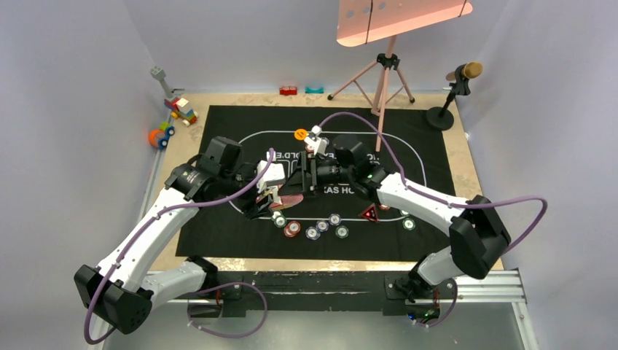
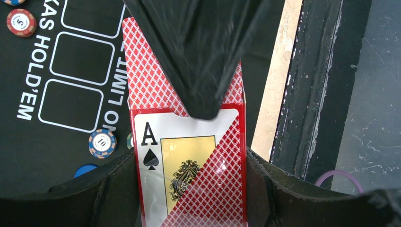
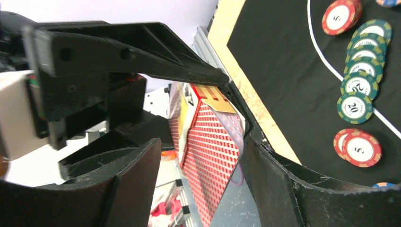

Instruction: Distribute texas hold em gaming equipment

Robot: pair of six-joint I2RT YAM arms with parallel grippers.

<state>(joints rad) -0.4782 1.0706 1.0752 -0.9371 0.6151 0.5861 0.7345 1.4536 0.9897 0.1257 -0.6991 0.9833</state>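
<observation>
Left gripper (image 2: 189, 166): both fingers are pressed flat on the sides of a red cardboard card pack (image 2: 208, 194), lattice-printed, with an ace of spades on its face. A firm pinch; the pack is held up clear of the mat.

Right gripper (image 3: 201, 146): the jaws straddle the same pack from the other end. In my right wrist view there is a gap between one finger (image 3: 137, 184) and the red lattice, so I read them as spread and not gripping. The other finger may be touching, but the angle is poor. From the left wrist camera, one right finger (image 2: 203, 56) lies across the lattice-backed piece standing out of the pack's top. Flap or cards, I cannot tell.

Overhead: the two grippers meet above the left-centre of the black printed fabric mat (image 1: 437, 146). Nearer the bases, a loose row of round striped-edge poker chips (image 1: 312, 233), red, grey and green, lies on the mat. A red triangular marker (image 1: 371, 214) sits just right of the row. An orange round button (image 1: 300, 134) lies at the far side of the white oval. Colourful plastic toy blocks (image 1: 181, 109) sit off the mat at the far left corner
</observation>
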